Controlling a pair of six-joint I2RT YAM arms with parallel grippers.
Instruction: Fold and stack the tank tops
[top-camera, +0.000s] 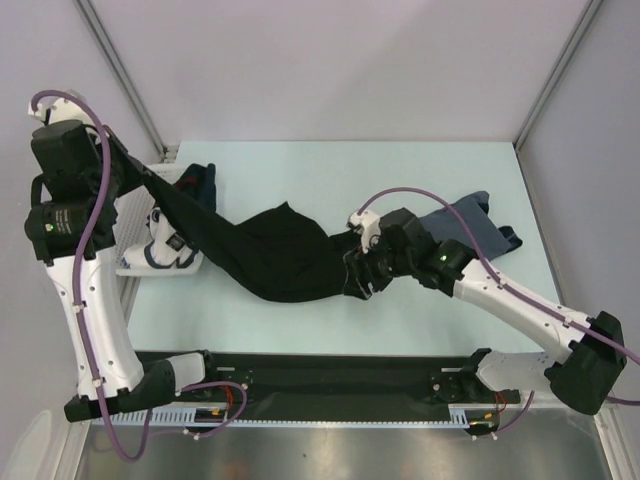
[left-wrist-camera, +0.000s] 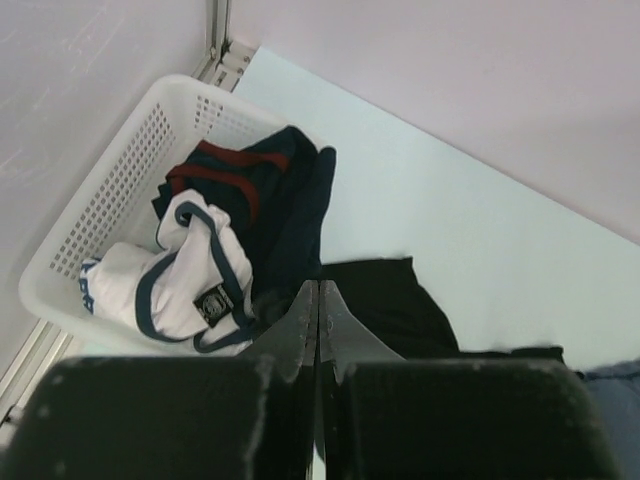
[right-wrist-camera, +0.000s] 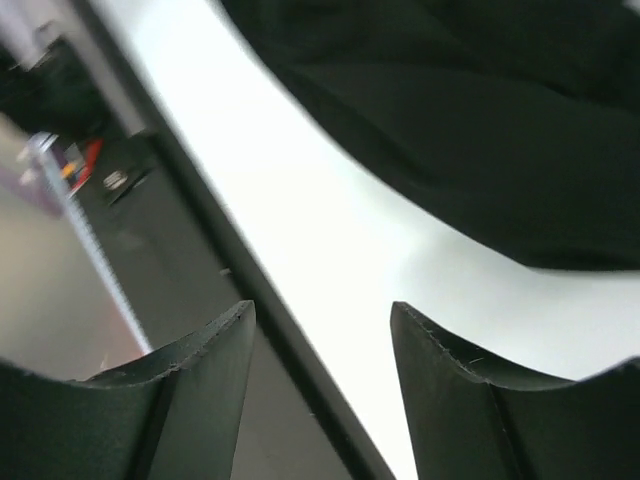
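The black tank top (top-camera: 275, 255) lies bunched mid-table, with one end pulled up in a taut band to my left gripper (top-camera: 140, 172), which is raised over the basket. In the left wrist view the left gripper (left-wrist-camera: 318, 285) has its fingers pressed together on that cloth, and the black top (left-wrist-camera: 390, 300) trails below. My right gripper (top-camera: 358, 278) is open and empty, well above the table at the black top's right edge; in the right wrist view the gripper (right-wrist-camera: 320, 310) is over bare table beside the black top (right-wrist-camera: 480, 130). The slate blue-grey tank top (top-camera: 470, 225) lies at the right, partly under my right arm.
A white perforated basket (top-camera: 135, 262) stands at the table's left edge and also shows in the left wrist view (left-wrist-camera: 100, 190). It holds a white garment with navy trim (left-wrist-camera: 170, 275) and a dark navy one with red stripes (left-wrist-camera: 250, 180). A black rail (top-camera: 330, 385) runs along the near edge.
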